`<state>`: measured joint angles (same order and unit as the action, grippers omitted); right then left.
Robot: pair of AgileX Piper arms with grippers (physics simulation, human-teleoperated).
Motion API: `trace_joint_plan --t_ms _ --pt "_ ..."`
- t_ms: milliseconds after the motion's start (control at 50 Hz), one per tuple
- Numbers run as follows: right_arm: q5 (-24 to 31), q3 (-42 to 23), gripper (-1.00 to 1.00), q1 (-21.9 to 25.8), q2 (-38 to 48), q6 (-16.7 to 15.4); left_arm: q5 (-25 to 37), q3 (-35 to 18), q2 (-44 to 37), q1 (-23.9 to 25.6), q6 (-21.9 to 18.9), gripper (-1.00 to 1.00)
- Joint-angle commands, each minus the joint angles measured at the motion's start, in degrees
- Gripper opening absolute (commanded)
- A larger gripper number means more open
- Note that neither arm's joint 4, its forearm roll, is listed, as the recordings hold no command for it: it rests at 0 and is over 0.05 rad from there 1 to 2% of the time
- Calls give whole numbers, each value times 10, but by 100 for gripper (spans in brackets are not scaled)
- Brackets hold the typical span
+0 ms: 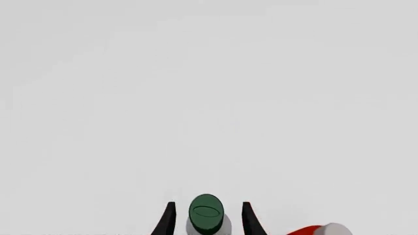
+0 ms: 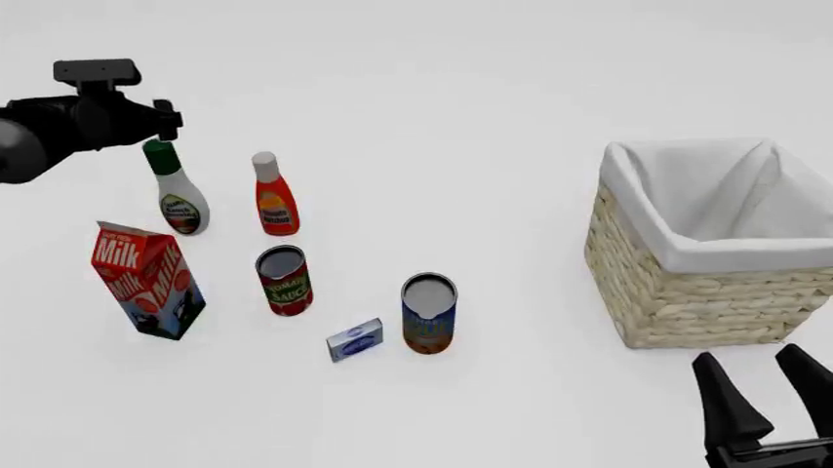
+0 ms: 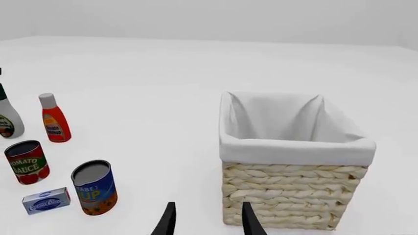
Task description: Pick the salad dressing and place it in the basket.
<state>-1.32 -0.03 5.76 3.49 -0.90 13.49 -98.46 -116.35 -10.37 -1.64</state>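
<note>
Salad dressing upright at the frame's upper left, left end effector spread either side of its green cap.

Ketchup bottle just beside; basket far right; right end effector wide, lower right.

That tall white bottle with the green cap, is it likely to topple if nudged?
Probably yes: the salad dressing stands tall on a small base, so a push near its cap would likely tip it. Its smooth, waisted body looks stiff, maybe slippery. The left tool is open around the cap, so closing off-centre might knock it.
</note>
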Motion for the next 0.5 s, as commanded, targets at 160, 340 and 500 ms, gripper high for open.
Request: trace_joint_plan --t_ms 160,340,500 --pt "18 0 100 -3 -16 4 -10 3 -31 2 2 100" --pt "19 0 100 -4 -15 6 -18 7 -43 0 2 100" --pt "22 0 100 -3 -16 7 -21 8 -51 0 4 100"
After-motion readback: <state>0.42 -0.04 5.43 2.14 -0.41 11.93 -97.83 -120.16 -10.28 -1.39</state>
